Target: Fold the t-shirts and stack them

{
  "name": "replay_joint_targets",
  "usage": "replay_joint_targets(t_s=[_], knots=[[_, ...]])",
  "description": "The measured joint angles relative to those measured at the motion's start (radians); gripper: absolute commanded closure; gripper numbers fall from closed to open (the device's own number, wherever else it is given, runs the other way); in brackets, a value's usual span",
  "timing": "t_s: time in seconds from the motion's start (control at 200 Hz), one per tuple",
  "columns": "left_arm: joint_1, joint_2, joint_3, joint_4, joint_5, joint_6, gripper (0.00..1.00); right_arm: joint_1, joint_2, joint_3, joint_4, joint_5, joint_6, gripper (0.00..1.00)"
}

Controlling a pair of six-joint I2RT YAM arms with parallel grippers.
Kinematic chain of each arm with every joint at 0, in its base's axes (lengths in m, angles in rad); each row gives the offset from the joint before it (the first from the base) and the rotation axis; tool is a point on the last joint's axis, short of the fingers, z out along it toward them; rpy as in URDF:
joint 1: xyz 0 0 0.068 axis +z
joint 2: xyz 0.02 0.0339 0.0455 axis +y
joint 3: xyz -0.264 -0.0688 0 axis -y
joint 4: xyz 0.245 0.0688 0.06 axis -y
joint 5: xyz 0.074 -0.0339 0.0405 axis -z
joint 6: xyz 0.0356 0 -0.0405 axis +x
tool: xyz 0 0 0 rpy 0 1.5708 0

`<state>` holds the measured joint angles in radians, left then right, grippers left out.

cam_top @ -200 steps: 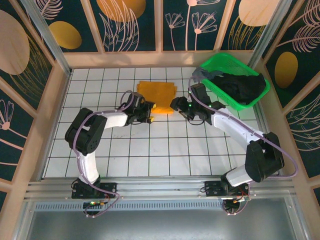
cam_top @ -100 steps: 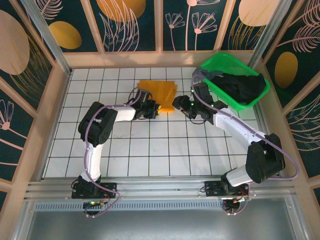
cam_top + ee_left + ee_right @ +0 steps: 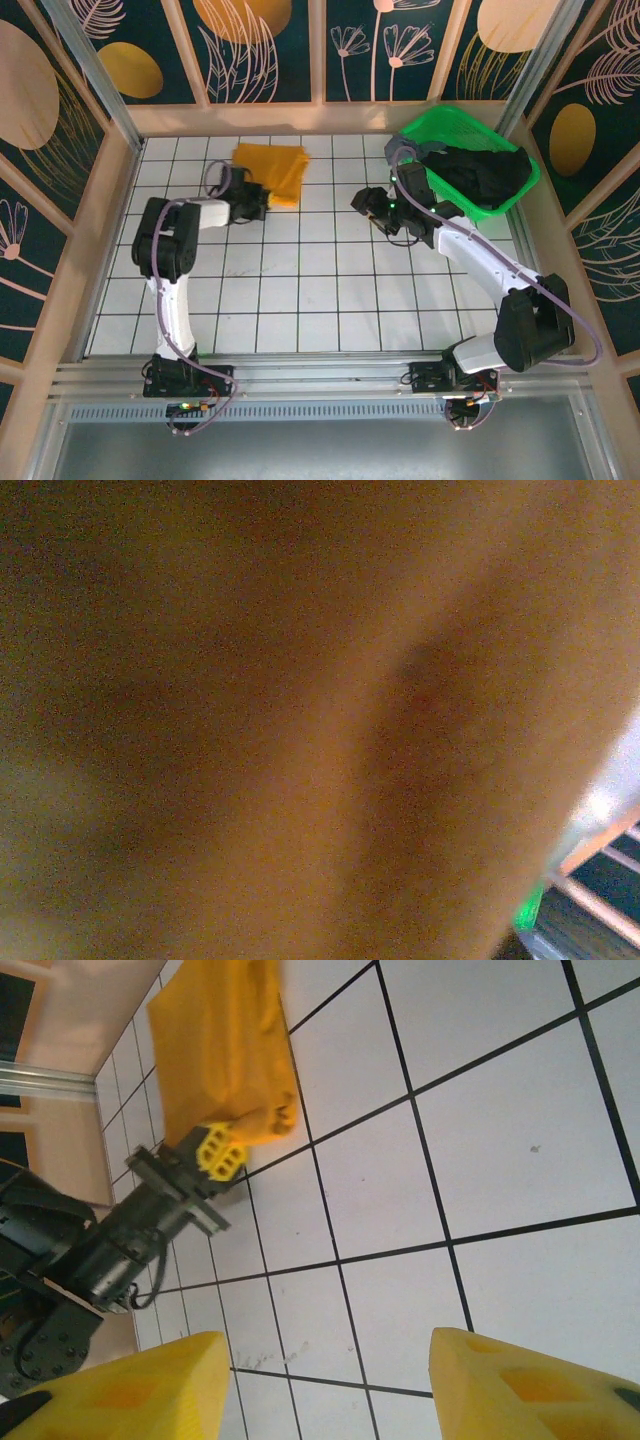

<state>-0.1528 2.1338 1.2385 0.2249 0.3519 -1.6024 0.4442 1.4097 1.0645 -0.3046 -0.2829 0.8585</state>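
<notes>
White-tiled tabletop (image 3: pixel 300 300) carries the folded mustard-orange t-shirt (image 3: pixel 272 170) near its far edge, left of centre. The left gripper (image 3: pixel 216 1148) fingers pinch its bunched near hem; the right gripper (image 3: pixel 328 1345) hangs apart, fingers spread. The black t-shirt (image 3: pixel 485 172) and grey t-shirt (image 3: pixel 403 150) lie in the green basket (image 3: pixel 445 117) at the far right corner. The first fold looks finished and is being placed. Next comes releasing the hem and fetching another shirt.

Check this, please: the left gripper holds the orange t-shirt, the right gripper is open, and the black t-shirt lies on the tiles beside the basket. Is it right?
Not quite. The black t-shirt lies inside the basket, not on the tiles beside it; the top view shows this. The left gripper does hold the orange t-shirt, and the right gripper is open.
</notes>
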Motion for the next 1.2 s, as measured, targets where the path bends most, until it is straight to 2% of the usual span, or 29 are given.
replay_joint_targets(t_s=[0.14,0.29,0.52,0.571,0.666,0.756,0.761,0.776,0.791,0.841,0.871,0.886,0.981,1.071,1.201], knots=[[0.166,0.008,0.047,-0.067,0.014,0.149,1.0,-0.007,0.0,0.0,-0.008,-0.007,-0.015,0.44],[0.325,0.071,0.171,-0.16,0.042,0.353,1.0,-0.009,0.0,0.0,-0.014,-0.019,-0.025,0.44],[0.468,0.117,0.283,-0.282,0.071,0.645,1.0,-0.019,0.022,0.006,-0.014,-0.053,-0.061,0.44],[0.477,0.117,0.286,-0.298,0.071,0.689,0.91,-0.019,0.034,0.013,-0.014,-0.062,-0.069,0.44],[0.477,0.117,0.292,-0.317,0.059,0.767,0.48,-0.02,0.047,0.018,0.004,-0.09,-0.084,0.43],[0.463,0.097,0.307,-0.329,0.048,0.822,0.28,-0.02,0.048,0.018,0.05,-0.129,-0.096,0.37],[0.462,0.097,0.307,-0.329,0.047,0.823,0.25,-0.02,0.048,0.018,0.052,-0.131,-0.097,0.37],[0.459,0.092,0.307,-0.334,0.039,0.828,0.07,-0.02,0.048,0.018,0.066,-0.139,-0.098,0.35],[0.456,0.084,0.306,-0.341,0.029,0.843,0.02,-0.02,0.048,0.018,0.078,-0.145,-0.099,0.34],[0.452,0.061,0.293,-0.359,0.002,0.856,0.01,-0.02,0.048,0.018,0.118,-0.165,-0.103,0.27],[0.452,0.039,0.276,-0.364,-0.007,0.862,0.01,-0.02,0.046,0.017,0.14,-0.172,-0.106,0.07],[0.452,0.026,0.266,-0.369,-0.013,0.862,0.01,-0.02,0.046,0.017,0.153,-0.175,-0.097,0.02],[0.452,-0.092,0.172,-0.384,-0.05,0.865,0.01,-0.026,0.031,0.017,0.22,-0.197,-0.101,0.01],[0.429,-0.273,0.051,-0.371,-0.102,0.846,0.01,-0.057,0.01,0.017,0.29,-0.221,-0.093,0.01],[0.313,-0.619,-0.127,-0.315,-0.22,0.787,0.01,-0.14,-0.001,0.056,0.289,-0.216,-0.121,0.01]])
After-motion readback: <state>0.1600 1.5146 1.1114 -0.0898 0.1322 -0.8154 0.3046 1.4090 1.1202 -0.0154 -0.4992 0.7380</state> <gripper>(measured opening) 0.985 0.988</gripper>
